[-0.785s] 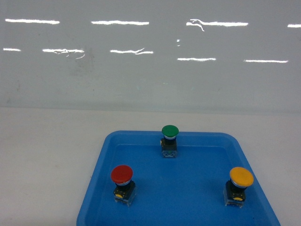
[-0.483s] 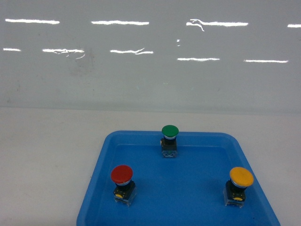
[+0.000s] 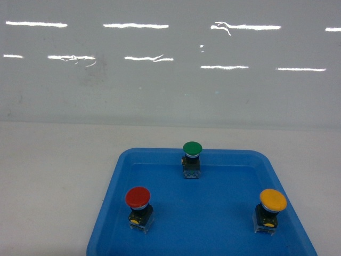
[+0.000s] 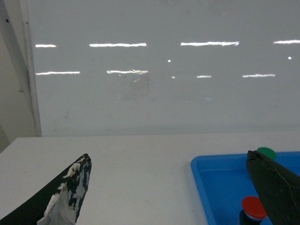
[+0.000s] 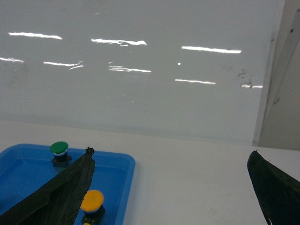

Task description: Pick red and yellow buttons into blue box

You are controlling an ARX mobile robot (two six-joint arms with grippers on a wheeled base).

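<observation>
A shallow blue tray (image 3: pixel 205 213) sits on a white table (image 3: pixel 53 176) in front of a glossy white wall (image 3: pixel 170 80), and nothing in the head view has shifted over the last second: the scene matches the earlier pictures, so the picking has not started. Three push buttons stand upright inside the tray. The red button (image 3: pixel 138 198) is near the tray's left wall, the yellow button (image 3: pixel 273 200) is near its right wall, and a green button (image 3: pixel 192 149), which is not wanted, stands by the tray's far rim between them. No arm shows in the head view. In the left wrist view, the left gripper (image 4: pixel 171 197) is spread wide and holds nothing, hovering off the tray's left side with the red button just beyond its right finger. In the right wrist view, the right gripper (image 5: pixel 173 192) is likewise wide apart and empty, off the tray's right side, near the yellow button. The deep blue box is not visible in any view.
</observation>
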